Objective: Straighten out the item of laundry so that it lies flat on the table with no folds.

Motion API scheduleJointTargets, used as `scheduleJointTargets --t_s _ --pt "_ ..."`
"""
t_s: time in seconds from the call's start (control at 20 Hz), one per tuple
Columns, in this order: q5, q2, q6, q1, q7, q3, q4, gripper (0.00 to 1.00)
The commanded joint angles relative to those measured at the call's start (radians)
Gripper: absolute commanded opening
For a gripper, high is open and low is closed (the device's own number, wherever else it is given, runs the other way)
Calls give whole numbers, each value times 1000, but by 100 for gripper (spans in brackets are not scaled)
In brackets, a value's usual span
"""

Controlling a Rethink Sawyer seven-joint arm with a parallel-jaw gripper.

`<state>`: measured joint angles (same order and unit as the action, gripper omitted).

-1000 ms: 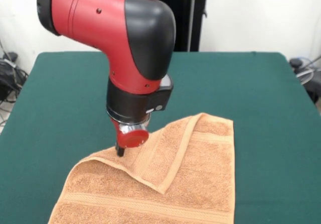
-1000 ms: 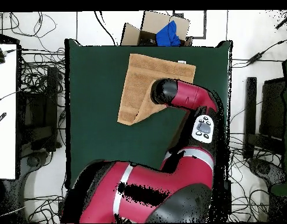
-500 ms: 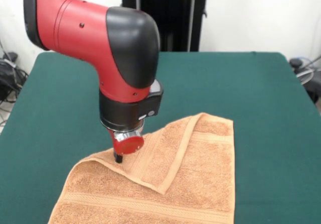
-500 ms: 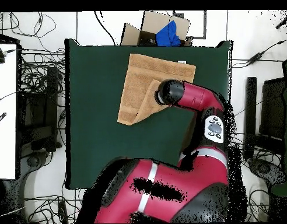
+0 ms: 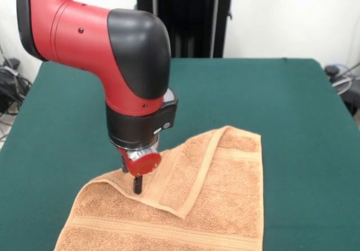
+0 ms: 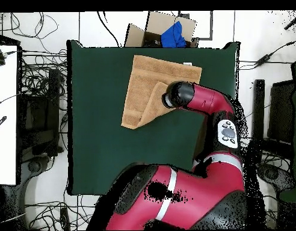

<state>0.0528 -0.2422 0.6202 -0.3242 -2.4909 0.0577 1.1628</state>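
On the table (image 5: 270, 93), towel (image 5: 225, 206) corner folded over, hand (image 5: 136, 186) touching

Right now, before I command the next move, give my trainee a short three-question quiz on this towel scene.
1. True or false: the towel lies fully flat on the table.
2. In the front view, the gripper is: A) over bare table, B) down at the towel's folded-over flap, C) out of view.
3. Fill in: the folded flap hides part of the towel's ____ layer.

Key: 1 false; 2 B; 3 lower.
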Motion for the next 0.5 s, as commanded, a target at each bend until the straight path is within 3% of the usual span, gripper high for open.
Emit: scheduleJointTargets --t_s 0.05,0.5 --pt "5 0 104 26 45 -84 23 100" --pt "-6 -20 141 60 -29 -42 5 100"
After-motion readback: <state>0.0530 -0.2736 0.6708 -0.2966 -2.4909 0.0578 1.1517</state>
